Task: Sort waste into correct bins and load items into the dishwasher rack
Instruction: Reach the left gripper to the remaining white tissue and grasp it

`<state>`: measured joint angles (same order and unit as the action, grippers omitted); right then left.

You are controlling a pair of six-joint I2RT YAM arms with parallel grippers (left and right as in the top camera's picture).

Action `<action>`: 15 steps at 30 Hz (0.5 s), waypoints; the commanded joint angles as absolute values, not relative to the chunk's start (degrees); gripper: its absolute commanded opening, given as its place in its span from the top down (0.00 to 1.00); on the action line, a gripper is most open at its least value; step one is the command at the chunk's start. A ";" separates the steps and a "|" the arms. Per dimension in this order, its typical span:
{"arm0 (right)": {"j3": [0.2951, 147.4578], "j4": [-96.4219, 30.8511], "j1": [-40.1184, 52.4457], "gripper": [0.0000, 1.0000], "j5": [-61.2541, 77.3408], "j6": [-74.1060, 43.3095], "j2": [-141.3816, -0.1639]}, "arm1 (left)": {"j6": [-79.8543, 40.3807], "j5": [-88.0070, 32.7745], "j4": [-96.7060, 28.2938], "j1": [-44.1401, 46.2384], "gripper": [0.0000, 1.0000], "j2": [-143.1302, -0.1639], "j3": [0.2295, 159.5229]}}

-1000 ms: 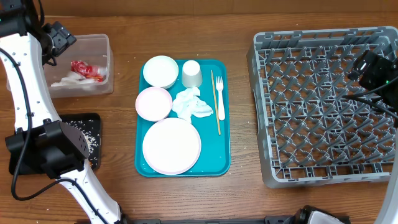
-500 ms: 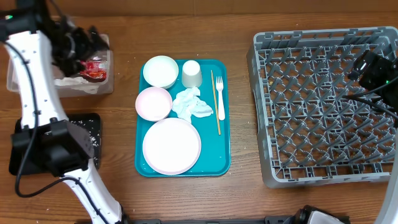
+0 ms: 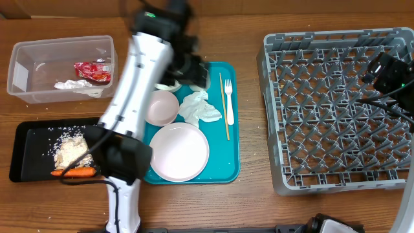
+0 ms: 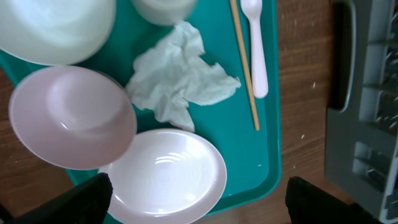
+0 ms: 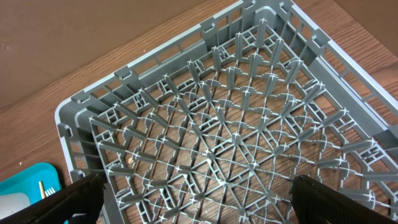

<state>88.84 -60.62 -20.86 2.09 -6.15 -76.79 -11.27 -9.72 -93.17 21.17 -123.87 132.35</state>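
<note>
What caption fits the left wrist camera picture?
Open left gripper above a teal tray holding a crumpled napkin, pink bowl, plate, fork and chopsticks.

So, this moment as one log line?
left jaws: open, above tray | right jaws: open, above dishwasher rack | napkin: on tray

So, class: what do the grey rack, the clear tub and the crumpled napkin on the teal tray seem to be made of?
Rack: grey moulded plastic, matte, lattice ribs.
Tub: translucent plastic, see-through walls.
Napkin: probably soft paper, crumpled folds.
</note>
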 commanded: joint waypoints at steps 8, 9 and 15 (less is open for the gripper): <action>89.71 -60.36 -20.86 0.00 1.54 -5.93 -76.86 | -19.62 2.20 -81.62 31.16 0.19 -124.44 115.28; 89.71 -60.36 -20.86 0.00 1.54 -5.93 -76.90 | -20.16 3.03 -79.99 31.16 0.21 -124.44 113.38; 89.71 -60.36 -20.86 0.00 1.54 -5.93 -76.90 | -21.45 5.80 -69.84 31.05 0.31 -124.44 104.90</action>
